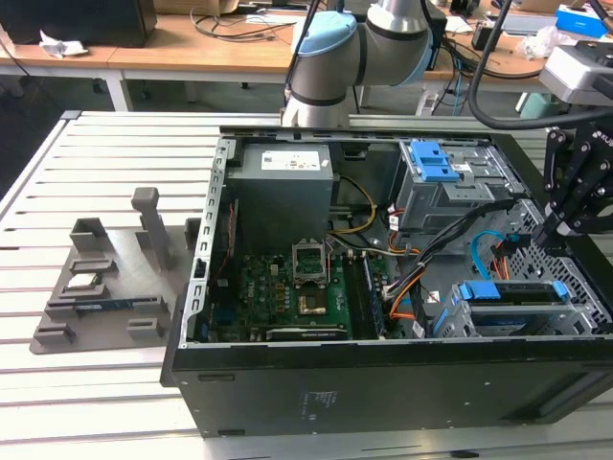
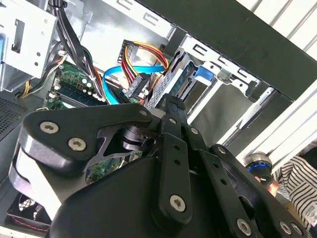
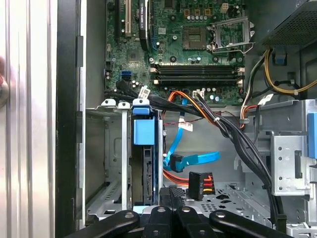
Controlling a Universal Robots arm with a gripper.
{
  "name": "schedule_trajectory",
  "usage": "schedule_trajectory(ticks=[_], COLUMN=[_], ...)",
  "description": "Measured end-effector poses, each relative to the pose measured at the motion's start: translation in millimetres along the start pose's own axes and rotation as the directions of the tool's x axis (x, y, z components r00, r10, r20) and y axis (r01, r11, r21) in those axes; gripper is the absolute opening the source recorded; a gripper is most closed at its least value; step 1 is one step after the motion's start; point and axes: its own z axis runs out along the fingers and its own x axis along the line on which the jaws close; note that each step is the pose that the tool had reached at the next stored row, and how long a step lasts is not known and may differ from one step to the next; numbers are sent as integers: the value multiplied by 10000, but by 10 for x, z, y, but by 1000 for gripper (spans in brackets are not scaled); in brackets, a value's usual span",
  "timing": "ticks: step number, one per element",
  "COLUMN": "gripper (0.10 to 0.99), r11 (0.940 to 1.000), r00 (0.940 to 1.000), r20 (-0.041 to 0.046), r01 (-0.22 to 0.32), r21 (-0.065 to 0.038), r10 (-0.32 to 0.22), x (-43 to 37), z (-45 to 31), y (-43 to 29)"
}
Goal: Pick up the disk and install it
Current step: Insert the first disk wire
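The disk [image 1: 510,291] sits in the drive cage at the exterior view's right, inside the open computer case [image 1: 383,383], its blue rail on top. In the first wrist view the disk [image 3: 147,171] stands edge-on in its slot under a blue tab. In the second wrist view the disk [image 2: 184,83] shows inside the metal cage. My gripper [image 1: 549,234] hangs just above the case's right end, close to the cage. Its fingers are shut with nothing between them. The gripper [image 3: 169,195] tip is beside the disk's near end, and the gripper [image 2: 173,106] points toward the cage.
Loose blue, orange and black cables [image 3: 198,161] lie beside the cage. The motherboard [image 1: 287,292] and power supply [image 1: 283,192] fill the case's left. A grey fixture [image 1: 105,287] with small parts lies on the slatted table. A person's striped sleeve [image 2: 297,181] is near the case.
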Motion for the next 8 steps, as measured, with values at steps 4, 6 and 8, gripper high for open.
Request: schedule_trajectory(ticks=[4,6,8], gripper=[106,106,106], r11=[10000,10000,10000], r00=[10000,10000,10000], r20=[-4,-14,-24], r01=[-1,-1,-1], r21=[1,1,1], r10=[1,1,1], x=[-32,-46,-64], z=[33,43,51], y=[-1,0,0])
